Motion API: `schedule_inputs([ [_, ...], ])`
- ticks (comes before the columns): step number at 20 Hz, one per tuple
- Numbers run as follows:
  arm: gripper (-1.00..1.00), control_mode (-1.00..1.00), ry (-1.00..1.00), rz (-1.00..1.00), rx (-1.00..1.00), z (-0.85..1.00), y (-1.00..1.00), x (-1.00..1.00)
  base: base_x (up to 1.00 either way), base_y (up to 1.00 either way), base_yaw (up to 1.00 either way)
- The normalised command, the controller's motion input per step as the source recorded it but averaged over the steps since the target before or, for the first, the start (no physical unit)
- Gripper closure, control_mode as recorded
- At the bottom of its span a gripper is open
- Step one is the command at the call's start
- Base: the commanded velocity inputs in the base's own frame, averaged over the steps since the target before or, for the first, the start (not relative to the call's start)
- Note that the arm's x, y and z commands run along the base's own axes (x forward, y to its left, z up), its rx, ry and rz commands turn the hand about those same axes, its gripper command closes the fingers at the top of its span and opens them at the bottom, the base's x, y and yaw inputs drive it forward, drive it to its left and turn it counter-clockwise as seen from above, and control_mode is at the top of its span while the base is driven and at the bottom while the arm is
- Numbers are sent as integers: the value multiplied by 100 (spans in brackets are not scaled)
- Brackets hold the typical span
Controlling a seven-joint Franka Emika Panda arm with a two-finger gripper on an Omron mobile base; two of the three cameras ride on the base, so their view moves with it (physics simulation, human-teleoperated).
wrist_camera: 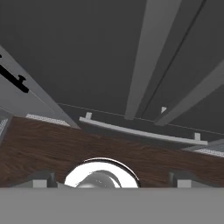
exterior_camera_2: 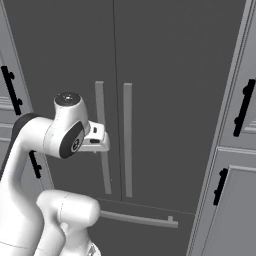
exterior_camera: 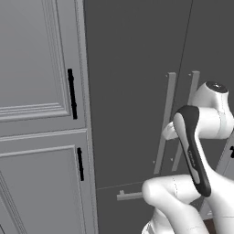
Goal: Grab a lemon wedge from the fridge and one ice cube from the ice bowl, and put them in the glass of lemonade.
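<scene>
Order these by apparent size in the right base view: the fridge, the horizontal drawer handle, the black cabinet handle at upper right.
1. fridge
2. horizontal drawer handle
3. black cabinet handle at upper right

The two handles look close in length, so their order is unsure.

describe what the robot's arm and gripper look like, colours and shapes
The arm is glossy white with rounded, tube-like links, a long dark grey to black strip along one link and dark round caps at the joints. The gripper ends in two small dark grey block-shaped fingertips.

arm raised, hand (wrist_camera: 109, 178) wide open
</scene>
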Motion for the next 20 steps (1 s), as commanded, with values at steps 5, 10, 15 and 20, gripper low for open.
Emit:
schedule_inputs([
  [5, -100, -100, -1, 3, 0, 0, 0, 0, 0, 0, 0],
  [10, -100, 100, 0, 0, 0, 0, 0, -3, -30, -1, 0],
  [15, -100, 100, 0, 0, 0, 0, 0, 0, -86, -19, 0],
  [20, -100, 100, 0, 0, 0, 0, 0, 0, -82, -19, 0],
])
